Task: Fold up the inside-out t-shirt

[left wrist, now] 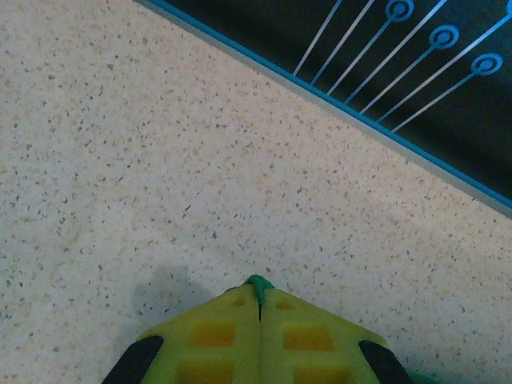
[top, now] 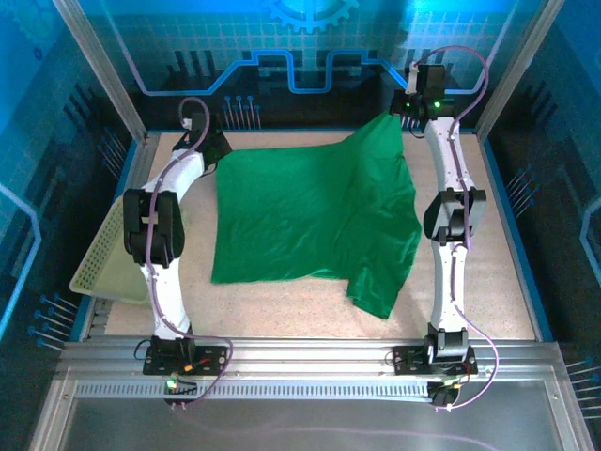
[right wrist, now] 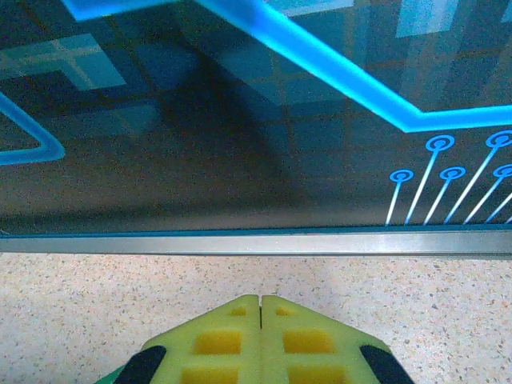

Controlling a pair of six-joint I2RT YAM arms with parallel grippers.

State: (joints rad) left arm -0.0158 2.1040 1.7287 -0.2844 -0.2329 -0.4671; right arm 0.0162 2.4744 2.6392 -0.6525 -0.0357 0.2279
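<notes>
Looking like the flattening step: left end effector (left wrist: pixel 260 300) and right end effector (right wrist: pixel 261 304) are each clenched on a far corner of the green t-shirt (top: pixel 310 216), which sprawls across the tabletop (top: pixel 498 282), right corner raised. Next probably needs an even pull, then laying it flat.

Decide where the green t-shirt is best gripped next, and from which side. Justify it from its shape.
Probably the t-shirt by its near-right flap, approached from the near right of the table. The flap juts past the straight near hem and lies flat, with bare table on three sides.
</notes>
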